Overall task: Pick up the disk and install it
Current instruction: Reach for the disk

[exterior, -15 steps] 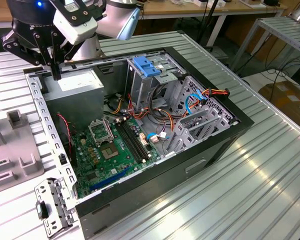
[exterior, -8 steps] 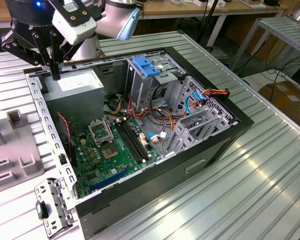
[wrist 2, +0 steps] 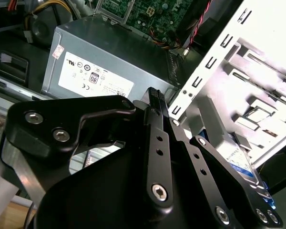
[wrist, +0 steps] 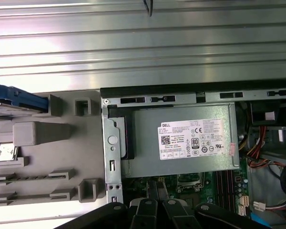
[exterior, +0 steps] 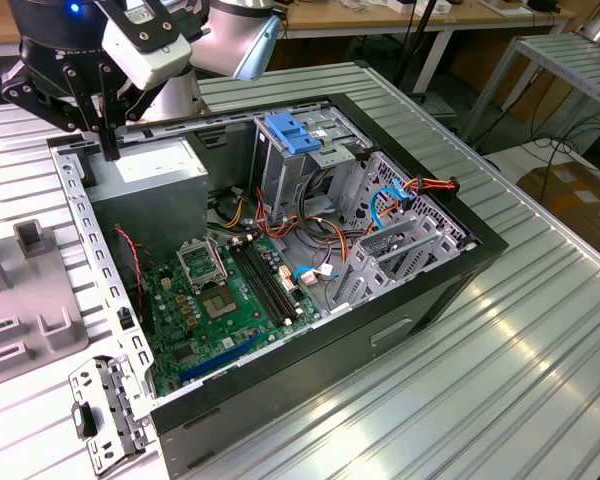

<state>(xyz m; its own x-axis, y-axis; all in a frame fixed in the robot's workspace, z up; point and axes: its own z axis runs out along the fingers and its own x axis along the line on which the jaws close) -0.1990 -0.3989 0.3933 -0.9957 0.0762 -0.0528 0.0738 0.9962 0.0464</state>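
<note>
The gripper, closed narrow with nothing between its jaws, hangs over a corner of the open computer case. It sits above the case's perforated edge rail and beside the power supply. The supply's white sticker carries black print and round approval marks. The disk lies outside the case on the grey fixture, just beside the case wall. Its white label has a blue band, and in the first wrist view its blue side shows. Ribbed table surrounds the case. A blue bracket tops the drive cage.
</note>
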